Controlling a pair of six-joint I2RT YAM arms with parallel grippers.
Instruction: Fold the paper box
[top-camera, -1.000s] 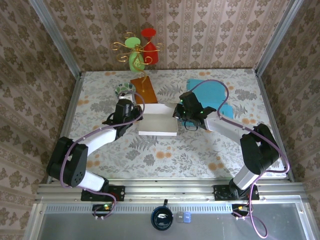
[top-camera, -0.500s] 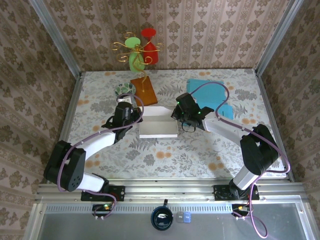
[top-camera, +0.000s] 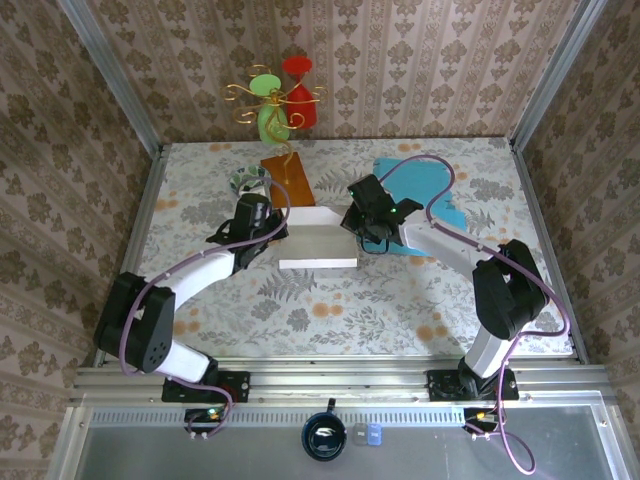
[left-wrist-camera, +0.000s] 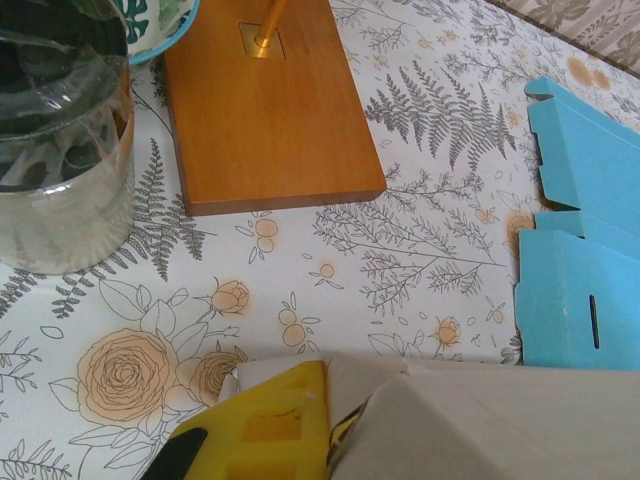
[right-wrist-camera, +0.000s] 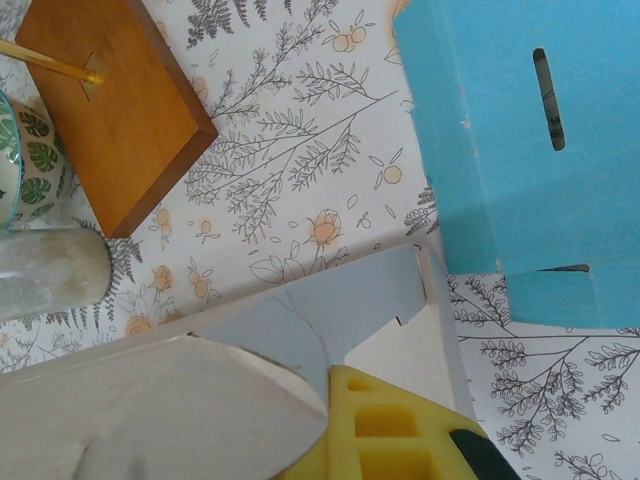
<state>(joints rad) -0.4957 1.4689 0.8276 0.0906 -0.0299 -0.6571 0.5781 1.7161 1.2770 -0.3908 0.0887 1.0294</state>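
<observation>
The paper box (top-camera: 318, 240), white and part folded, lies a little above the middle of the top view, on the flowered table (top-camera: 330, 310), with its back wall raised. The left gripper (top-camera: 272, 232) meets its left end and the right gripper (top-camera: 356, 222) its upper right corner. Both are closed tight on the card. In the left wrist view one yellow pad (left-wrist-camera: 268, 430) sits at the bottom edge, pressed against a grey-white panel that hides the other finger. In the right wrist view a yellow pad (right-wrist-camera: 385, 430) at the bottom lies against a curved flap in the same way.

Just above the box in the top view stands a wooden base (top-camera: 288, 180) with a gold rod rising from it. A clear glass jar (left-wrist-camera: 60, 170) stands to the left of the base. To the upper right of the box, a flat blue card sheet (top-camera: 425, 185) lies on the table, close to the box's right end.
</observation>
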